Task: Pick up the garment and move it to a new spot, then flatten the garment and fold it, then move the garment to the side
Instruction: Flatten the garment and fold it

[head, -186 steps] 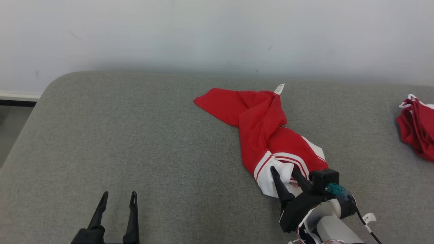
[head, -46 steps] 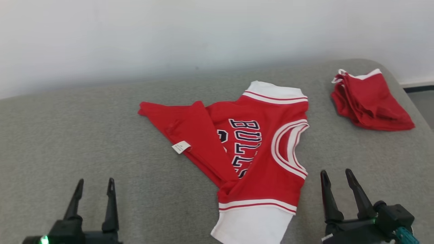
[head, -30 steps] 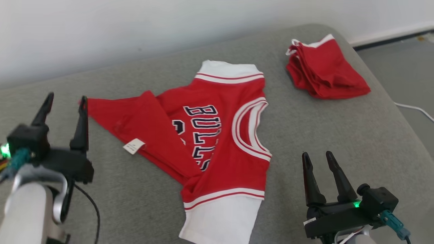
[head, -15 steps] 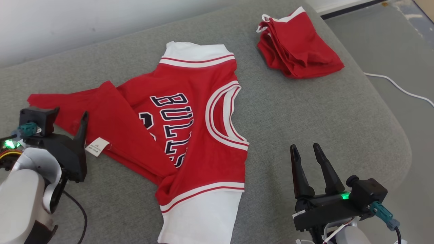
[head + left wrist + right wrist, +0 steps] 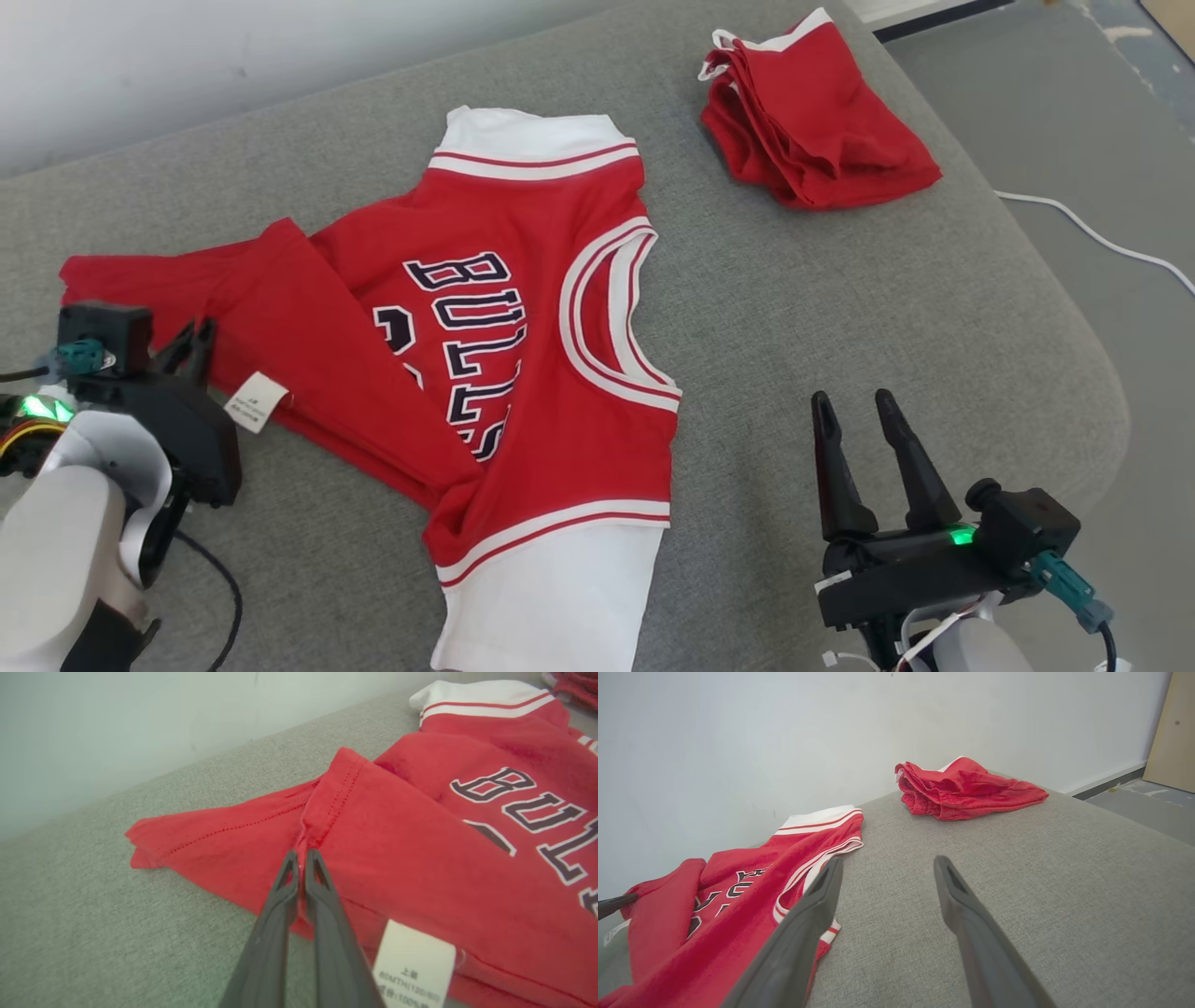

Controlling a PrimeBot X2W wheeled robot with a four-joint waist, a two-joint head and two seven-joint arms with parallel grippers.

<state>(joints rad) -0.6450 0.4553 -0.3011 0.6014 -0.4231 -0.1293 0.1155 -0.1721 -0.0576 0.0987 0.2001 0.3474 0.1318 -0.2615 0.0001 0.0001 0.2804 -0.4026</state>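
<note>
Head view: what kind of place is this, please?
Probably an indoor room, perhaps a test room: a wide grey cushion like a sofa seat stands against a plain white wall, a red jersey lies on it, and a white cable runs over the grey floor beside it.

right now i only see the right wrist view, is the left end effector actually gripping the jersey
observer: Yes. The left wrist view shows the left end effector closed on a crease in the jersey, at the folded-over red flap.
operator: where's the care label
observer: Just beside those fingers, the white care label lies on the red fabric, outside the grip.
operator: anything past the cushion edge
observer: In the head view a white cable lies on the floor beyond the grey cushion.
</note>
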